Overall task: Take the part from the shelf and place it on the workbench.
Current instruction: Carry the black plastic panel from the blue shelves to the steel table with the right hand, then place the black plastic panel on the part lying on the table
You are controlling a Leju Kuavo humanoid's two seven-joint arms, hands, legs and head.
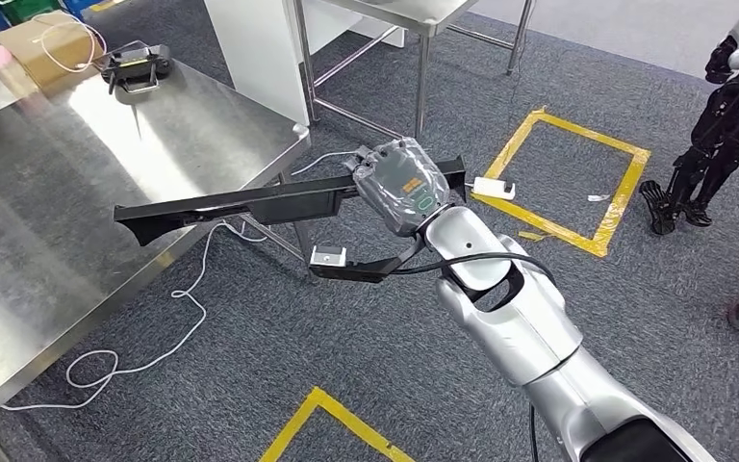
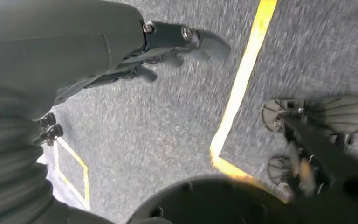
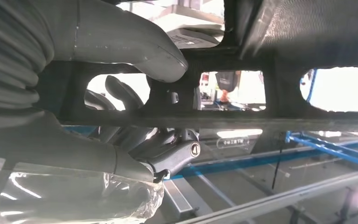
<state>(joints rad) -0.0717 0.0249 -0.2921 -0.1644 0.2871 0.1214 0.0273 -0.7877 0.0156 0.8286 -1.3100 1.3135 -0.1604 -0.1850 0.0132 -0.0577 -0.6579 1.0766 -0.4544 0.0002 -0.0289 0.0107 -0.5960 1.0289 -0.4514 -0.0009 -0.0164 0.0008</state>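
Right hand [image 1: 406, 185] grasps the long black part [image 1: 241, 205] beside the steel workbench [image 1: 48, 192]; left hand [image 2: 168, 44] seemingly loose, blurred

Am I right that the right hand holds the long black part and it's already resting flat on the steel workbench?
Not quite. The right hand does hold the long black part, but the part is not resting on the steel workbench. The head view shows it held in the air, one end over the bench's corner and the rest out over the carpet.
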